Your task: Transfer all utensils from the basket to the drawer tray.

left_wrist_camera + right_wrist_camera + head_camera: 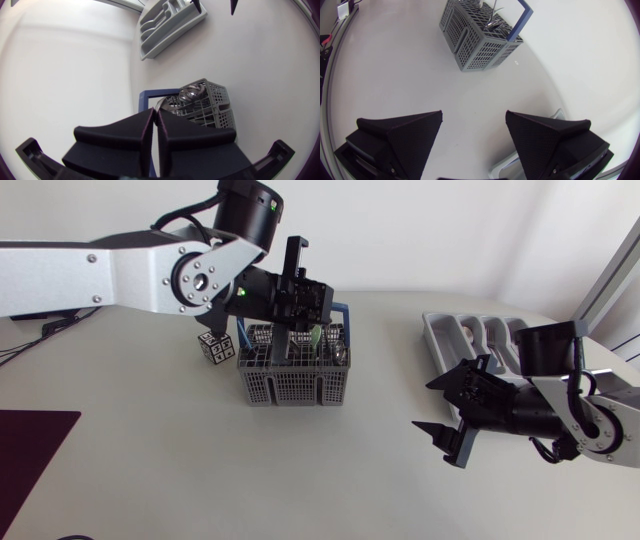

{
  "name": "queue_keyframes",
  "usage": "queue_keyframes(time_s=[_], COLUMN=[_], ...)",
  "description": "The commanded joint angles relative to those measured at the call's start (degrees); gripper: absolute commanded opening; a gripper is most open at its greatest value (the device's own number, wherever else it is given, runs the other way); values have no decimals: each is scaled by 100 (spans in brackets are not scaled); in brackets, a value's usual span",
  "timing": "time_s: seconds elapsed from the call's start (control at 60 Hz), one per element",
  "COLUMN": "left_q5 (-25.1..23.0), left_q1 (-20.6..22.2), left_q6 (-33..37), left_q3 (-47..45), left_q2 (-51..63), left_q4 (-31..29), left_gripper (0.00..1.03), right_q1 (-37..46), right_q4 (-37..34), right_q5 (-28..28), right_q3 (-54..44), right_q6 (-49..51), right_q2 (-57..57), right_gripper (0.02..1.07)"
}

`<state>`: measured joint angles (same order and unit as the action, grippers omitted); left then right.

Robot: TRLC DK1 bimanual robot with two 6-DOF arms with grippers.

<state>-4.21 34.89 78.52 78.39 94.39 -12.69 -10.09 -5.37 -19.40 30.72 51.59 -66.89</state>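
Utensils (192,92) are seen standing in the grey basket (293,388) (blue-handled), well apart from the drawer tray (437,340). The left gripper (154,112) is held over the basket, fingers pressed together; the right gripper (474,114) is spread wide, empty.

I see a grey, grid-patterned basket (293,383) with a blue handle (519,21), a pale grey tray (437,340) and a black-and-white checked cube (217,347).

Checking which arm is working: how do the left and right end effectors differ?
The left end effector has its fingers together, the right end effector has them wide apart. The left hangs over the basket; the right is near the tray. Both are matte black.
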Motion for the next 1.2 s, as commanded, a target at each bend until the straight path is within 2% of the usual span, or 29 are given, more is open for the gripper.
queue_keyframes(time_s=[0.0,0.217,0.333,0.433,0.45,0.517,0.633,0.817,0.983,1.183], left_q5=[8,227,403,465,473,737,983,974,720,306], left_q1=[53,149,307,448,457,650,879,984,914,835], left_q6=[-118,-724,-1480,-2623,-2640,-3405,-4301,-5541,-6481,-7079], left_q3=[27,-131,-140,-26,-26,18,238,862,1196,1442], left_q2=[-237,-694,-861,-852,-852,-720,-421,9,317,607], left_q4=[-23,-234,-366,-515,-515,-586,-805,-1412,-1684,-1966], left_gripper=[4,4,3,3,3,3,3,3,3,4], right_q1=[-55,-222,-380,-556,-591,-811,-1224,-1795,-2041,-2191], right_q4=[0,-17,9,62,80,238,581,1046,1336,1539], right_q5=[24,24,24,59,77,261,762,1395,1694,1896], right_q3=[-154,-189,-180,-136,-128,-119,-101,-13,180,382], right_q6=[-167,-510,-853,-1336,-1406,-1714,-2092,-2444,-2690,-2804], right_q2=[115,467,669,792,809,845,880,809,511,282], right_gripper=[93,93,93,93,93,93,93,92,77,56])
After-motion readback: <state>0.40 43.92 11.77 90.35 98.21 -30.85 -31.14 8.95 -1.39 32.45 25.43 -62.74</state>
